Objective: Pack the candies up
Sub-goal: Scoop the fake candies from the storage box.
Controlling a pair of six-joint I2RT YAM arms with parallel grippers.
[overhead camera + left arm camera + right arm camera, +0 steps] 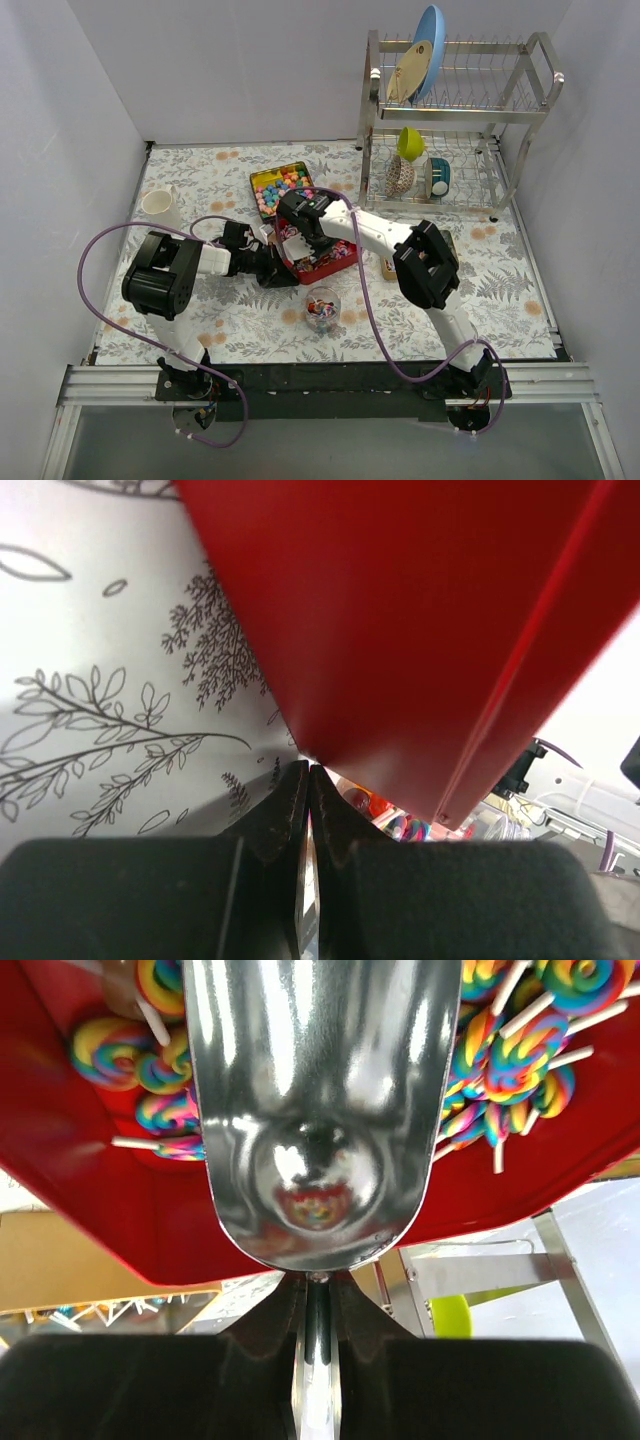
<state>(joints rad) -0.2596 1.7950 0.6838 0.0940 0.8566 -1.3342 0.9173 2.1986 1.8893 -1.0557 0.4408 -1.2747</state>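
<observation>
Currently left pincer point(305, 772) is closed to a slit at the corner of the red tin point(400, 610), grip unclear. Behind, yellow tin point(254, 185) holds round candies point(283, 190); swirl lollipops point(520, 1055) lie in the red one. Then right pincer point(318, 1285) clamps the handle of a metal scoop point(315, 1110), bowl over them. Nearby glass cup point(308, 300) holds wrapped pieces.

Table point(480, 290) has a leaf-print cover. Directly on it: yellow tin point(281, 169) back-centre, red tin point(333, 270) just in front of it, glass cup point(322, 308) nearer the front edge. White cup point(160, 205) far left, two-tier dish rack point(450, 130) back right, tan box point(388, 268) right of the red tin.
</observation>
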